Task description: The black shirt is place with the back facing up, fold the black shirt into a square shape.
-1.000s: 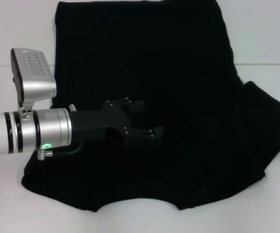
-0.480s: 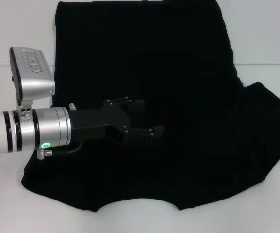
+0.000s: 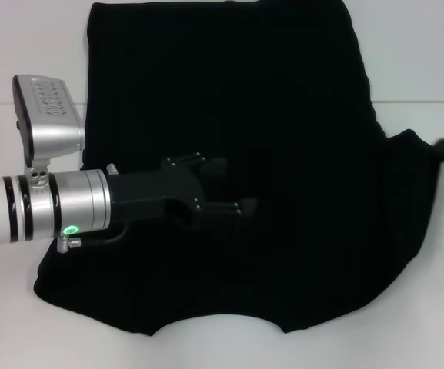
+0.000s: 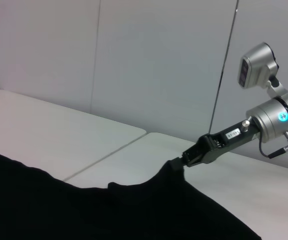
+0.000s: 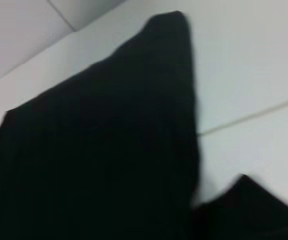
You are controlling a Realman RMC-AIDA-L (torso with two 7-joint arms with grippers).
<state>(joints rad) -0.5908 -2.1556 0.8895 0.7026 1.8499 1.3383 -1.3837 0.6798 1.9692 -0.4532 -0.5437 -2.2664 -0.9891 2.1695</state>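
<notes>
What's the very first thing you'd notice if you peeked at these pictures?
A big black shirt spread flat over a white table fills nearly the whole head view. The left arm reaches in from the left side, its left gripper low over the middle of the shirt. At the shirt's right sleeve, the right gripper pinches the cloth and pulls it up into a little peak.

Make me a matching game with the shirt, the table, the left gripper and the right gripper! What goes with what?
Things:
1. black shirt
2. table
3. left gripper
4. right gripper

Descriptions:
a. white and flat
b. over the middle of the shirt
c. spread out on the table
d. at the shirt's sleeve edge, on the robot's right

Pairs: 1-c, 2-a, 3-b, 4-d
</notes>
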